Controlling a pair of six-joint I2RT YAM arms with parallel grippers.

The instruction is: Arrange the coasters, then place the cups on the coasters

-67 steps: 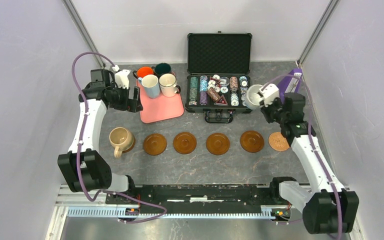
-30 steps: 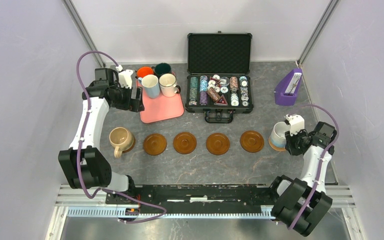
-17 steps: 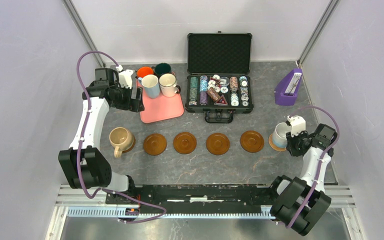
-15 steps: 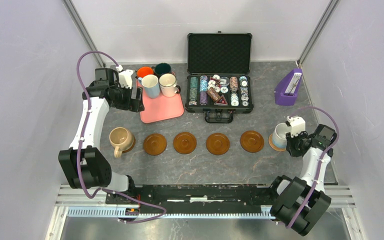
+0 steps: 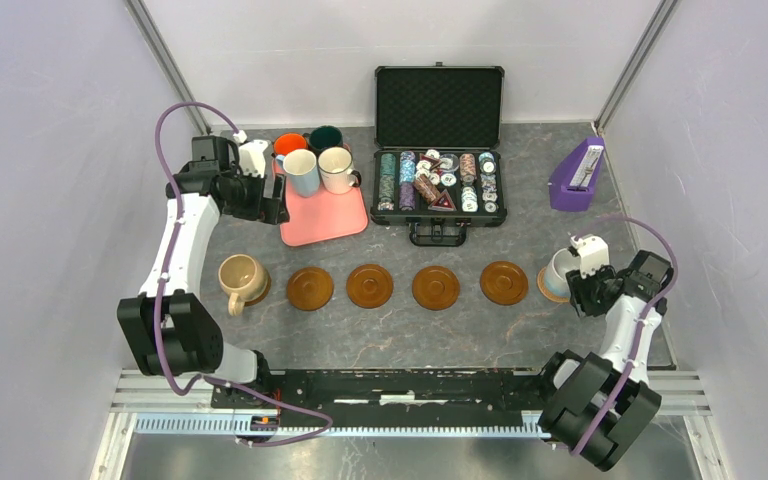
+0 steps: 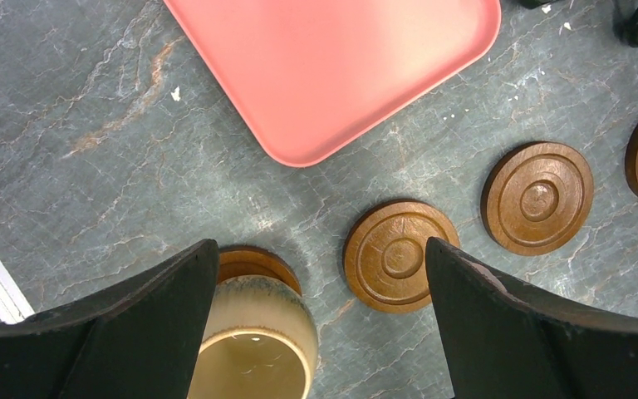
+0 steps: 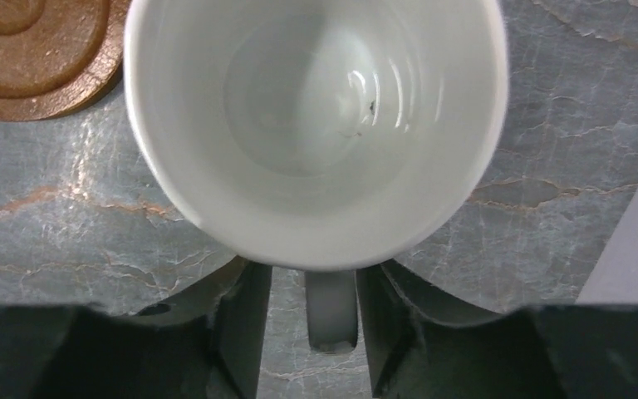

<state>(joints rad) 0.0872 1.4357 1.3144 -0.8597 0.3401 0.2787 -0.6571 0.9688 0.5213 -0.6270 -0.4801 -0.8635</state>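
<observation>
Four brown coasters (image 5: 310, 288) (image 5: 370, 285) (image 5: 435, 287) (image 5: 504, 283) lie in a row. At the row's left end a tan cup (image 5: 242, 278) stands on a fifth brown coaster (image 6: 249, 264). At the right end a white cup (image 5: 560, 268) stands on the woven coaster (image 5: 543, 291). My right gripper (image 7: 317, 278) is open, its fingers on either side of that cup's handle (image 7: 331, 320) with small gaps. My left gripper (image 5: 265, 200) hangs wide open by the tray's left edge, holding nothing. Orange (image 5: 290, 145), dark green (image 5: 325, 138), light blue (image 5: 300, 172) and dark-rimmed white (image 5: 337, 170) cups stand on the pink tray (image 5: 325, 218).
An open black case of poker chips (image 5: 438, 180) sits behind the coaster row. A purple box (image 5: 575, 175) stands at the back right. Side walls close in the table on both sides.
My right arm brought the white cup down onto the woven coaster, and its jaws have just parted off the handle. The left arm has stayed put.
</observation>
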